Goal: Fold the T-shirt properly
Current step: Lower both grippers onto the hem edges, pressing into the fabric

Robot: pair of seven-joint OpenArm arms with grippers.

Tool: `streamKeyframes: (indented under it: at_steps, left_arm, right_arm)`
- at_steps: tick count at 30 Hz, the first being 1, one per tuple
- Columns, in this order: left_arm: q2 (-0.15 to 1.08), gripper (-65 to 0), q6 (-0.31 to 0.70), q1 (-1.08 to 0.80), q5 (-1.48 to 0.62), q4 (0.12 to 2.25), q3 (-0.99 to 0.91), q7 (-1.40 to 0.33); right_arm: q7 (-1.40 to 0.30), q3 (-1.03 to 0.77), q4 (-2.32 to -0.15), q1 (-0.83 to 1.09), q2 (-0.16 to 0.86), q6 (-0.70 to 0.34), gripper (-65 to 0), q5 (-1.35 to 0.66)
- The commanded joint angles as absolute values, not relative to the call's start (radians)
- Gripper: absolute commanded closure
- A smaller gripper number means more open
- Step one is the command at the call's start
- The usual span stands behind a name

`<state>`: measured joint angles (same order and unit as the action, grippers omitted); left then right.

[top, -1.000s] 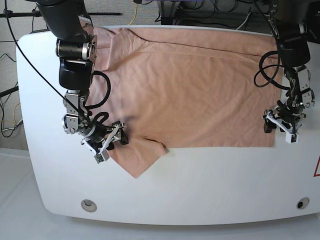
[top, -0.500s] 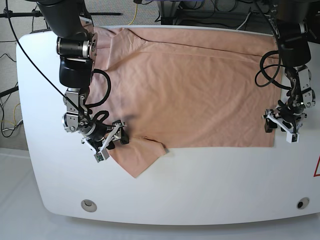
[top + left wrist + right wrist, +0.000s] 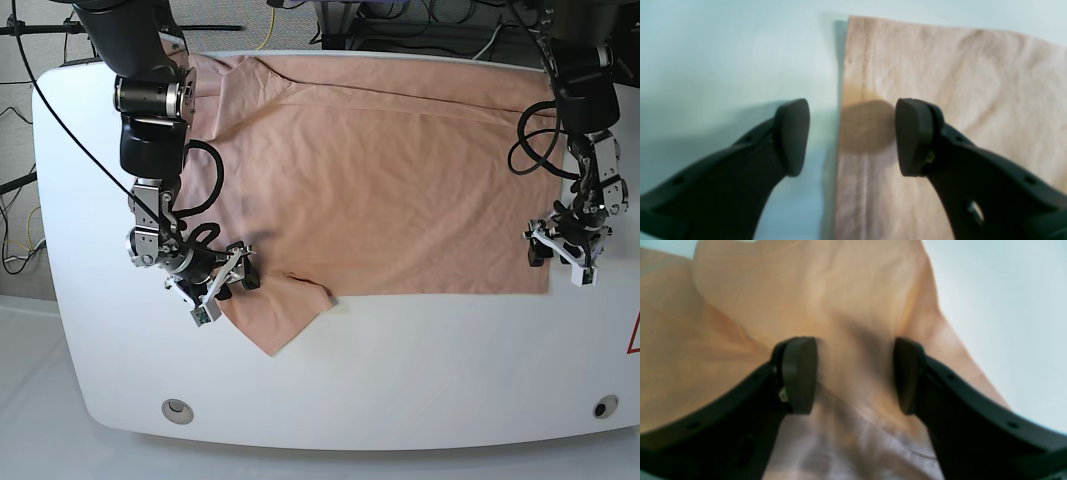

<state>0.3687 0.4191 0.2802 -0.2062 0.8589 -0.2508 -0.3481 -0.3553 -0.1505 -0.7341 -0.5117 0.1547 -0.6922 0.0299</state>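
Observation:
The salmon-pink T-shirt (image 3: 380, 170) lies spread flat across the white table (image 3: 420, 370), with one sleeve (image 3: 275, 320) pointing toward the front left. My right gripper (image 3: 223, 286) is open low over that sleeve. In the right wrist view its fingertips (image 3: 800, 373) straddle a raised fold of the T-shirt (image 3: 840, 290). My left gripper (image 3: 558, 262) is open at the shirt's front right corner. In the left wrist view one fingertip (image 3: 913, 136) is over the T-shirt (image 3: 940, 100) and the other is over bare table, with the stitched hem edge between them.
The table's rounded front edge runs close below the sleeve. Small round fittings sit at the front left (image 3: 177, 408) and front right (image 3: 600, 406). Cables hang behind the table's far edge. A red mark (image 3: 634, 335) shows at the right border.
Hardly anything: both grippers stay open in the same spots.

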Motion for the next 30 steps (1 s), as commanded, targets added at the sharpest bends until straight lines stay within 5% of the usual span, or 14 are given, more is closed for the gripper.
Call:
streamKeyframes:
  at_steps: [1, 30]
  left_arm:
    - [0.363, -37.3, 0.428, 0.300, -0.215, 0.871, -0.249, -0.348]
    - [0.356, -37.2, 0.428, 0.307, -0.209, 0.896, -0.248, -0.334]
  right_arm:
    - [-0.385, -0.149, -0.745, -0.532, 0.158, -0.698, -34.9, 0.043]
    - [-0.371, -0.148, -0.732, -0.531, 0.156, -0.698, -35.4, 0.038]
